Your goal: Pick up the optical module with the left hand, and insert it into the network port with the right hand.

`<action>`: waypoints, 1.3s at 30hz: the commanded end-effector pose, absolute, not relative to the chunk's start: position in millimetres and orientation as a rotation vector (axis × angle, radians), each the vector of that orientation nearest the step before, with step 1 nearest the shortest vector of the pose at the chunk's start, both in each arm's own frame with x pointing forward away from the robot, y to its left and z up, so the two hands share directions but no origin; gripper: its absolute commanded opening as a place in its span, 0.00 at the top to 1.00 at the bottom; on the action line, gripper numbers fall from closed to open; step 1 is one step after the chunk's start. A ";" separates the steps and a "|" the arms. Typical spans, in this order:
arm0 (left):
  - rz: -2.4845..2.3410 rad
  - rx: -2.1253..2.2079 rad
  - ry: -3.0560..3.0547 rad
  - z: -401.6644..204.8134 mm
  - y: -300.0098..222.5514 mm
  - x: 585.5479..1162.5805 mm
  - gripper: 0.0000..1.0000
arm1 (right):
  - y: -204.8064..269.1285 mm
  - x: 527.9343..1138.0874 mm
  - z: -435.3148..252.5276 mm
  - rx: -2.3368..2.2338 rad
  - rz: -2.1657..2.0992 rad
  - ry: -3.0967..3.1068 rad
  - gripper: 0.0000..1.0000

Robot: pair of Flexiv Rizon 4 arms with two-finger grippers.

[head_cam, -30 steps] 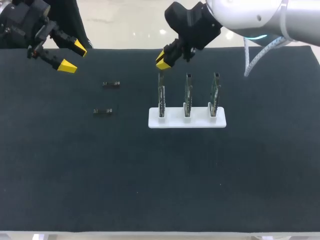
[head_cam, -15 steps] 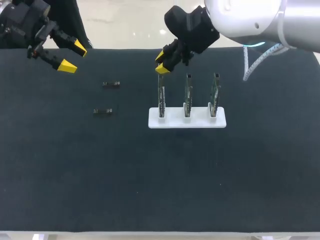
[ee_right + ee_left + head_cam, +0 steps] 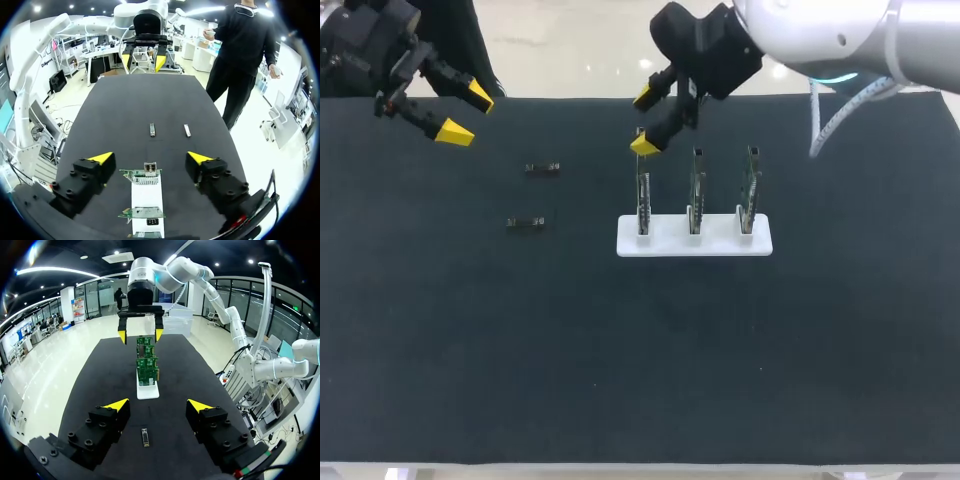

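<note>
From the head view, my left claw [image 3: 467, 113] hangs over the far left corner of the table [image 3: 620, 350]. Its fingers are spread wide and hold nothing. The first module [image 3: 542, 169] lies flat just ahead of and below it, and the second module [image 3: 525, 224] lies a little past that. Neither touches the claw. My right claw [image 3: 644, 121] is also wide open and empty. It hangs above the board [image 3: 642, 190] that stands closest to it in the white rack [image 3: 694, 238].

In the left wrist view, a module [image 3: 144, 436] lies on the table under the gap between the left claw's [image 3: 158, 407] fingers. I can't tell which of the two it is. The rack [image 3: 148, 390] stands well ahead, and the right claw [image 3: 140, 335] is beyond it.

In the right wrist view, the board and its port [image 3: 149, 166] sit between and under the right claw's [image 3: 150, 159] fingers. Both modules [image 3: 152, 130] [image 3: 187, 130] lie ahead on bare table, with the left claw [image 3: 142, 61] far past them.

The right claw worries me most. Its fingers are spread above the board, and a sideways drift on the way down could bend the board or tip the rack. On the left, the module is small and flat. If I come down off-centre, I think the claw would shove it away or into its neighbour rather than pinch it.

The left claw is close to the table's far and left edges, so I would work inward from there. There is plenty of open table between the modules and the rack, and on the near side.
</note>
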State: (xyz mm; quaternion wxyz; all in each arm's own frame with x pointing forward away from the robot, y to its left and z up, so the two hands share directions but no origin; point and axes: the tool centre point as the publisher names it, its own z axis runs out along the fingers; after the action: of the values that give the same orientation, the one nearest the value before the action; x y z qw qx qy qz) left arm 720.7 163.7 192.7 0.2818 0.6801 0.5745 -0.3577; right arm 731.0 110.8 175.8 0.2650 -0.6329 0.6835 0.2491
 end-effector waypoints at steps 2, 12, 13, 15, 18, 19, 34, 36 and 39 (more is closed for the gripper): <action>-0.959 1.826 1.541 193.0 163.4 722.0 0.00 | 110.1 732.7 185.4 -1.709 0.686 1.862 1.00; -0.959 1.826 1.541 193.0 163.4 722.0 0.00 | 112.5 732.2 182.5 -1.698 0.686 1.881 1.00; -0.959 1.826 1.541 193.0 163.4 722.0 0.00 | 112.9 732.2 181.7 -1.696 0.684 1.883 1.00; -0.959 1.826 1.541 193.0 163.4 722.0 0.00 | 113.2 732.3 181.2 -1.694 0.682 1.886 1.00; -0.959 1.826 1.541 193.0 163.4 722.0 0.00 | 113.4 732.4 180.9 -1.692 0.681 1.891 1.00; -0.959 1.826 1.541 193.0 163.4 722.0 0.00 | 113.7 732.4 180.8 -1.692 0.682 1.892 1.00; -0.959 1.826 1.541 193.0 163.4 722.0 0.00 | 115.1 732.2 172.9 -1.691 0.678 1.893 1.00; -0.959 1.826 1.541 193.0 163.4 722.0 0.00 | 115.3 732.6 170.7 -1.691 0.676 1.890 1.00; -0.959 1.826 1.541 193.0 163.4 722.0 0.00 | 115.3 733.5 168.7 -1.692 0.671 1.887 1.00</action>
State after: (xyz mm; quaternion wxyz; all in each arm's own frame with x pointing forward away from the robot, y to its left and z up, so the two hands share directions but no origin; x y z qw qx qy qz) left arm 720.7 163.7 192.7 0.2818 0.6802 0.5745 -0.3577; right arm 733.9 114.5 170.8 0.2553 -0.6244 0.6951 0.2484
